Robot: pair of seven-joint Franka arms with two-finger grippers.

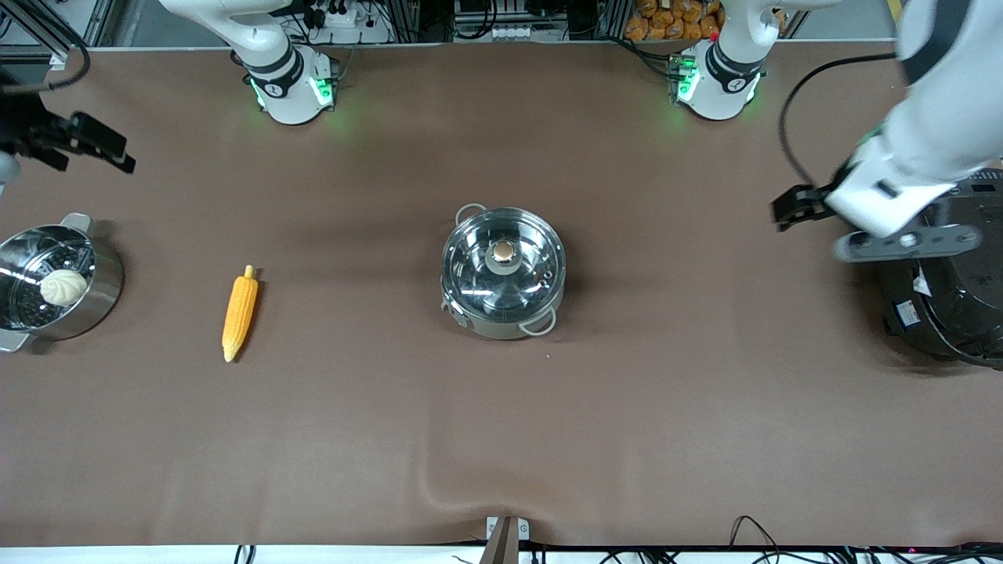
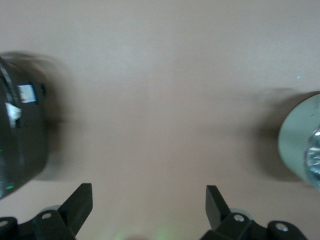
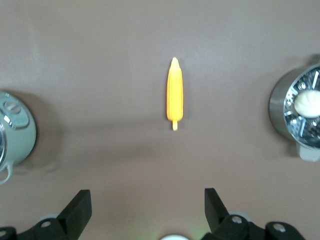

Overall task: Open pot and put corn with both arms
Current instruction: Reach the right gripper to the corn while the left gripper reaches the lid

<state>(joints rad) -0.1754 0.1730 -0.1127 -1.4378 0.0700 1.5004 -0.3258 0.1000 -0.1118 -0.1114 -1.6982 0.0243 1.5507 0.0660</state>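
Note:
The pale green pot (image 1: 479, 321) stands mid-table with its clear glass lid (image 1: 533, 274) on; the brass knob (image 1: 503, 252) is at the lid's centre. The corn (image 1: 240, 313) lies on the brown cloth toward the right arm's end, beside the pot. My left gripper (image 1: 787, 210) is open and empty, in the air over bare cloth between the pot and the black cooker; its wrist view (image 2: 149, 200) shows the pot's edge (image 2: 300, 142). My right gripper (image 1: 117, 155) is open and empty, up over the cloth at the right arm's end; its wrist view (image 3: 148, 202) shows the corn (image 3: 174, 94) and the pot (image 3: 20, 135).
A steel pot with perforated insert (image 1: 108, 294) holding a white bun (image 1: 63, 287) stands at the right arm's end, beside the corn; the right wrist view shows it too (image 3: 278, 107). A big black cooker (image 1: 952, 305) stands at the left arm's end, under the left arm.

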